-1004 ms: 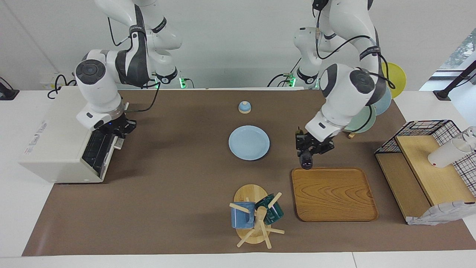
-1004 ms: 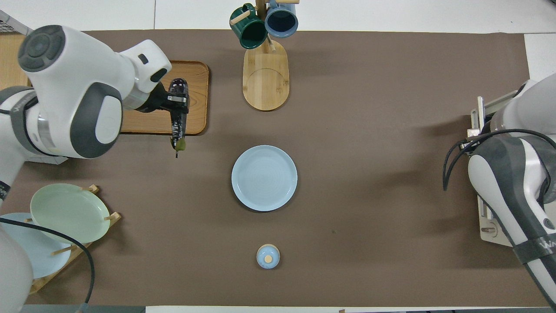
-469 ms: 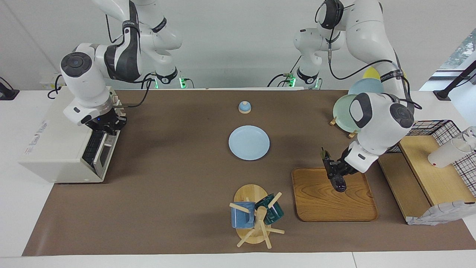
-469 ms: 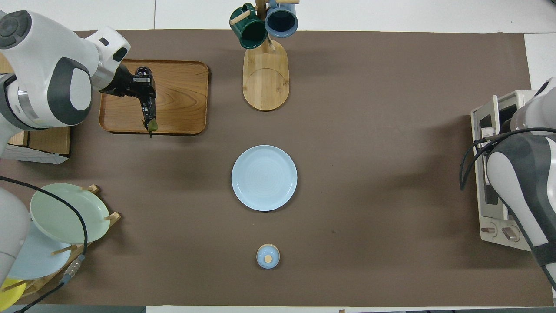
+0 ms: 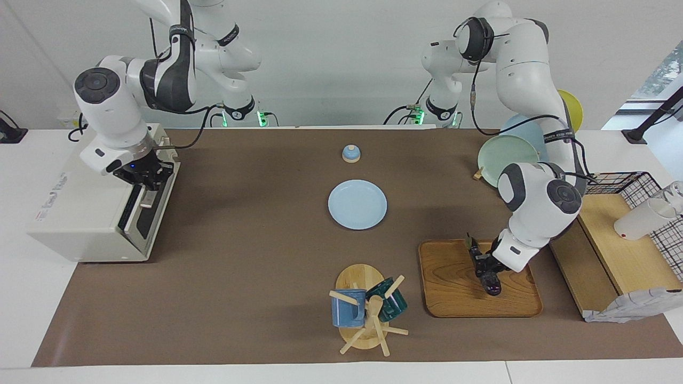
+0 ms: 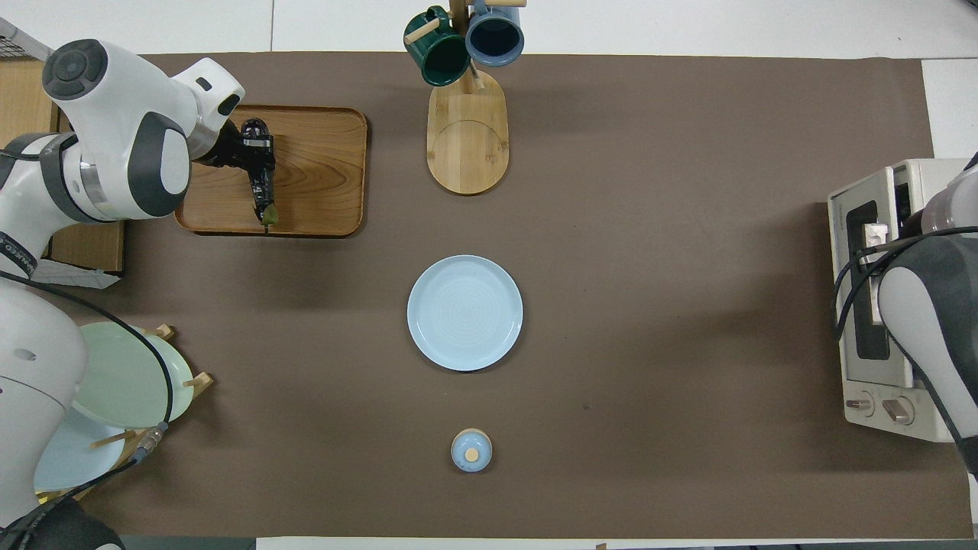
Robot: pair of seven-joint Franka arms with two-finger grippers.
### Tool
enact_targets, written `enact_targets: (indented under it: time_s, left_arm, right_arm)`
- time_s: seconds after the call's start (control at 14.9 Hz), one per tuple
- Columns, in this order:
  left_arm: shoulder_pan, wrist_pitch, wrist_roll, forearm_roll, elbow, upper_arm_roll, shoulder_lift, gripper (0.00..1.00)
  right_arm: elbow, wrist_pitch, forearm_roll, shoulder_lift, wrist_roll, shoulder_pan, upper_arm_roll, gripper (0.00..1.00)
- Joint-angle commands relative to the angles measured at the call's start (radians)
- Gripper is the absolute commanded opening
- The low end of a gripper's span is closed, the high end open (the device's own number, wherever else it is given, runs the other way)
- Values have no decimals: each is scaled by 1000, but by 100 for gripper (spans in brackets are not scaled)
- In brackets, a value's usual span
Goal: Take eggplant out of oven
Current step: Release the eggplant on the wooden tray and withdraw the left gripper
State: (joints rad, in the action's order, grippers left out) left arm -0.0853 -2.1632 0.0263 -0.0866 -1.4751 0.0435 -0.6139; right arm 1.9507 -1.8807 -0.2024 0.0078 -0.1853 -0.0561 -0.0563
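The boxy white toaster oven (image 5: 88, 210) carries grey lettering on its top, too small to read. Its glass door, ajar a second ago, now stands nearly shut. The right gripper (image 5: 147, 184) sits at the door's upper edge; whether its fingers are open or closed cannot be told. The left gripper (image 5: 483, 264) has moved further over the square wooden tray (image 5: 453, 298), fingers clamped on the slim dark purple eggplant (image 5: 488, 277), which hangs low above the tray on the brown desk (image 5: 240, 266).
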Motion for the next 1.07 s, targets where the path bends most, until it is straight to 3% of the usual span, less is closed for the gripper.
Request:
enact_targets:
  time_s: [0.0,0.07,0.13,0.4,0.6,0.8,0.94,1.0]
  left_arm:
    - [10,-12,-8,22,-27,4,17,0]
    - [10,-12,-15,22,-25,4,17,31]
    - [12,-4,-26,22,-21,4,19,96]
    - [19,69,-29,12,36,4,22,100]
    - [25,97,-16,8,13,3,124,100]
    - [36,186,49,11,10,1,219,100]
    - [36,268,49,18,12,-7,284,100]
    - [36,316,50,21,10,-16,324,100]
  right_arm:
    - [11,29,-14,-31,-26,-10,0,14]
    - [11,29,-14,-37,-35,-10,-6,14]
    - [11,29,-14,-42,-51,-8,-8,11]
    - [5,49,-14,-54,-69,-2,-10,3]
    - [-50,109,-9,-60,-54,34,-13,0]
    - [-143,198,96,-57,-37,143,-115,3]
    - [-132,193,139,-60,-20,200,-189,37]
    - [-122,202,144,-66,9,191,-189,65]
